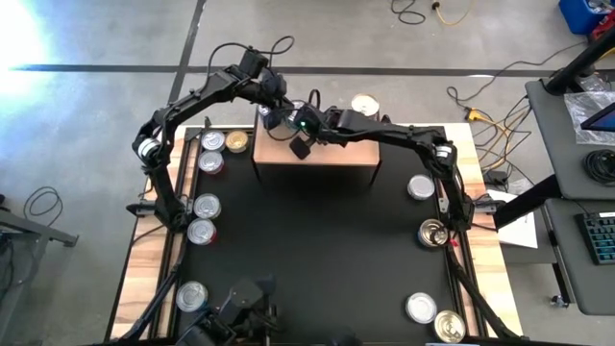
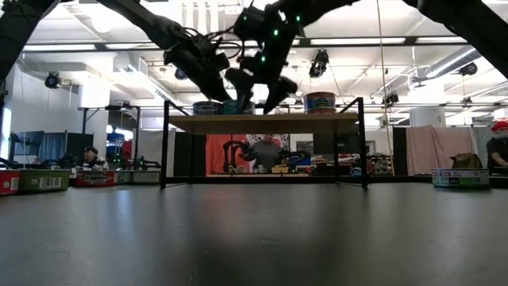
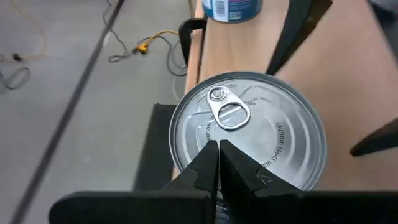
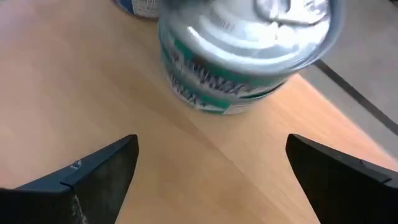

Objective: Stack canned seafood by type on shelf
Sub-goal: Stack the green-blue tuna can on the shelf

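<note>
A table (image 1: 288,240) covered by a black mat with light wood strips along its sides is seen from above, and both dark arms are reached over its far edge. There a small shelf (image 1: 317,159) with a light wood top and thin black legs is placed. In the low view three tins are seen on the shelf top: two close together toward one end (image 2: 208,107) and one with a reddish band nearer the other end (image 2: 320,102).

The left end effector (image 3: 217,152) is held over the shelf's far left corner with its fingers pressed together; nothing is gripped. Its tips are poised just over the silver pull-tab lid of a tin (image 3: 249,134) standing at the shelf's edge; whether the lid is touched cannot be told. A blue-labelled tin (image 3: 231,7) is seen farther along the shelf.

The right end effector (image 4: 211,162) is held just beside the left one, above the shelf, with its fingers spread wide and empty. Ahead of it a silver-topped stack of two tins with green and white labels (image 4: 242,56) stands on the wood.

Loose tins are left on the table: a group near the left edge (image 1: 206,205), three more at the far left (image 1: 212,141), and several along the right edge (image 1: 421,186).
</note>
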`<act>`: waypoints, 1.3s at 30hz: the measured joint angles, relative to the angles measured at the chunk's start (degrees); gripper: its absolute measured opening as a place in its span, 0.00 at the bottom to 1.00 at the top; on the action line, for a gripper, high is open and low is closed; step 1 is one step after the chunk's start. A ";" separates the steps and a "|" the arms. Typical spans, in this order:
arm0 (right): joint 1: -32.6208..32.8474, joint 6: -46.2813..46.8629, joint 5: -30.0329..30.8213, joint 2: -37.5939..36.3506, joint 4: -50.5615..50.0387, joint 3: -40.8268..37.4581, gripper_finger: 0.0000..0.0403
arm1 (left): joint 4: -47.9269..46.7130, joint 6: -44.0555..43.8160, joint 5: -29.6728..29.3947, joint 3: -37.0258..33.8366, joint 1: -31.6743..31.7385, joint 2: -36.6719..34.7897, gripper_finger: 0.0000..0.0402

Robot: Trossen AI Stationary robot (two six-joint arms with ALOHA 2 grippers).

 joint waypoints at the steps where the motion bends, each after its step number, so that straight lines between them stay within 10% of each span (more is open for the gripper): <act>1: 0.09 -0.45 0.05 -0.13 -1.14 1.21 0.99 | -0.33 -0.93 0.57 0.25 -0.04 -0.15 0.00; 16: -1.82 -2.82 3.51 -0.67 0.89 11.12 0.95 | -4.46 -7.43 4.19 4.35 -1.11 -12.62 0.00; 39: -4.07 5.33 -4.36 0.82 11.57 3.68 0.42 | -21.76 -6.59 11.35 4.15 -3.31 -30.92 0.00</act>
